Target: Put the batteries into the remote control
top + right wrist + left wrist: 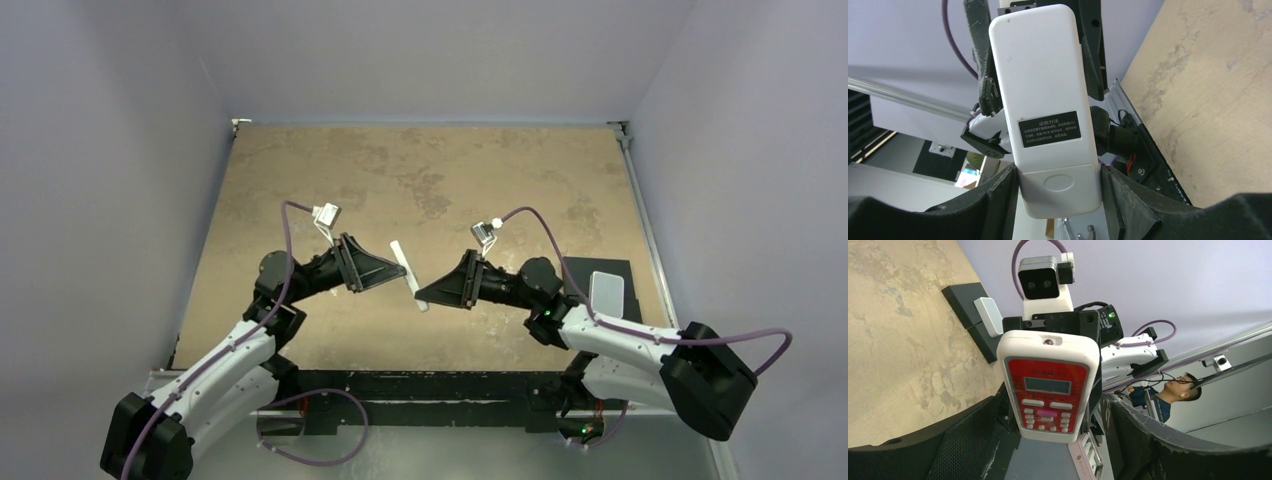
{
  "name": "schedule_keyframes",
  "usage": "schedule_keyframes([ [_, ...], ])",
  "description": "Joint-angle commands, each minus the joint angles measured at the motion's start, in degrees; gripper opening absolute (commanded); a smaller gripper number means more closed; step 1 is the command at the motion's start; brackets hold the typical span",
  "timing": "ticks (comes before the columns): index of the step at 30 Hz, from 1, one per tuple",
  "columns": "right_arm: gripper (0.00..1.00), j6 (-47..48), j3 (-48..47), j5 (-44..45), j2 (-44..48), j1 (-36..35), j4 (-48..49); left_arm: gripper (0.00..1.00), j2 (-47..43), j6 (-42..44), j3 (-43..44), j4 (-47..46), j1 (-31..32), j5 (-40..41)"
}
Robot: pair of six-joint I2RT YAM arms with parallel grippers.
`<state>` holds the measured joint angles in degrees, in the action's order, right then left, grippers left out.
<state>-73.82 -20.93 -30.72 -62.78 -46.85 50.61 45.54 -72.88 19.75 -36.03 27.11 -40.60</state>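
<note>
The remote control [409, 274] hangs in the air over the table's middle, between both grippers. My right gripper [420, 296] is shut on its lower end. The right wrist view shows its plain white back [1045, 100] with a black label and the cover closed, and my right gripper [1058, 200] pressing both side edges. The left wrist view shows its red front [1048, 385] with screen and buttons. My left gripper [400, 268] is open, its fingers [963, 440] standing either side of the remote without touching. No batteries are in view.
A pale grey block [606, 292] lies on a black pad [615, 266] at the table's right edge; the block also shows in the left wrist view [988, 316]. Grey walls enclose the brown tabletop [420, 170].
</note>
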Motion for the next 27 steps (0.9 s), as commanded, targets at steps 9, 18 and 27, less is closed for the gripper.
schedule_keyframes([
  [9, 0.0, 2.87, -2.51, 2.99, -0.43, -1.76, -1.67, 0.75, 0.17, 3.23, 2.96, 3.09, -0.22, 1.3],
  [18, 0.0, 2.1, -2.36, 4.27, -0.74, -3.15, 0.46, 0.74, 0.24, 3.01, 2.45, 2.44, -0.14, 1.28],
  [27, 0.0, 1.31, -0.83, 5.47, -1.02, -3.16, 2.72, 0.6, 0.43, 2.22, 1.72, 1.01, -0.13, 0.61],
])
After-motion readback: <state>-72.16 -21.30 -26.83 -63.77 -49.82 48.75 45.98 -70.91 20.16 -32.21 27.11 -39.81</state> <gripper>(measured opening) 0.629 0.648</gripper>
